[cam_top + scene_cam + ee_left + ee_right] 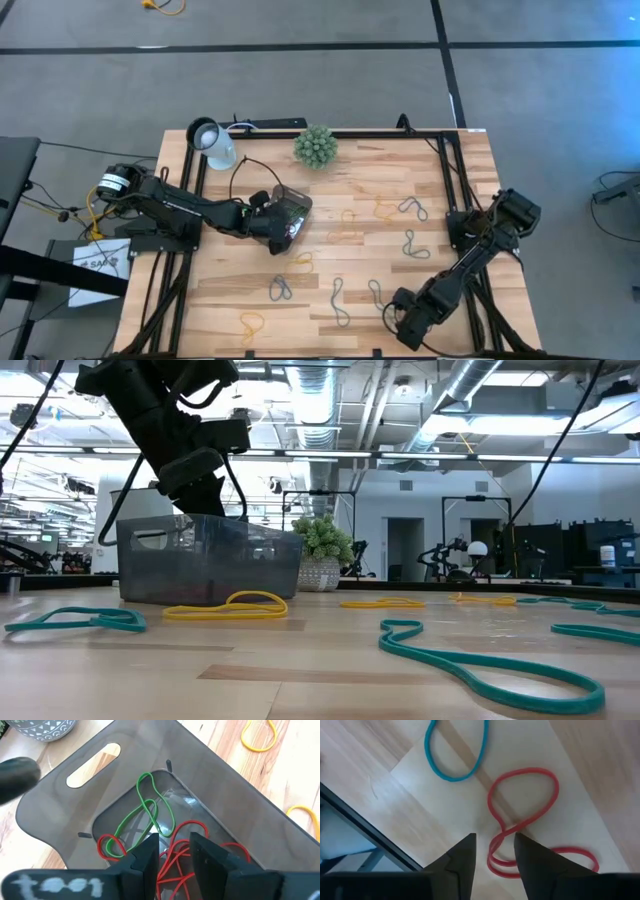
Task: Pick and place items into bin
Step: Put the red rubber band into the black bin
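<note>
The bands look like nothing to lift: thin, limp rubber loops that sag flat on the wood and twist into figure-eights, so I'd judge the trick is pinching a strand off the surface, best where two runs cross and the rubber stands a little proud. The right gripper (494, 851) hangs low over the near right part of the table with its fingers slightly parted, straddling the crossing of a red band (522, 820); a teal band (455, 750) lies just beyond it, apart. The left gripper (174, 851) sits above the bin (291, 208), which stands left of the table's middle, and its fingers are a little apart with nothing visibly clamped between them, though red strands lie right under the tips. Inside the bin a green band (147, 812) and several red ones are heaped in a loose tangle. The bin itself is smoky, see-through plastic, smooth-walled with rounded corners and a slot handle, rigid next to its floppy contents. More bands, yellow (225, 605) and teal, lie scattered across the pale, lightly grained table (440, 175), mostly well apart from one another.
</note>
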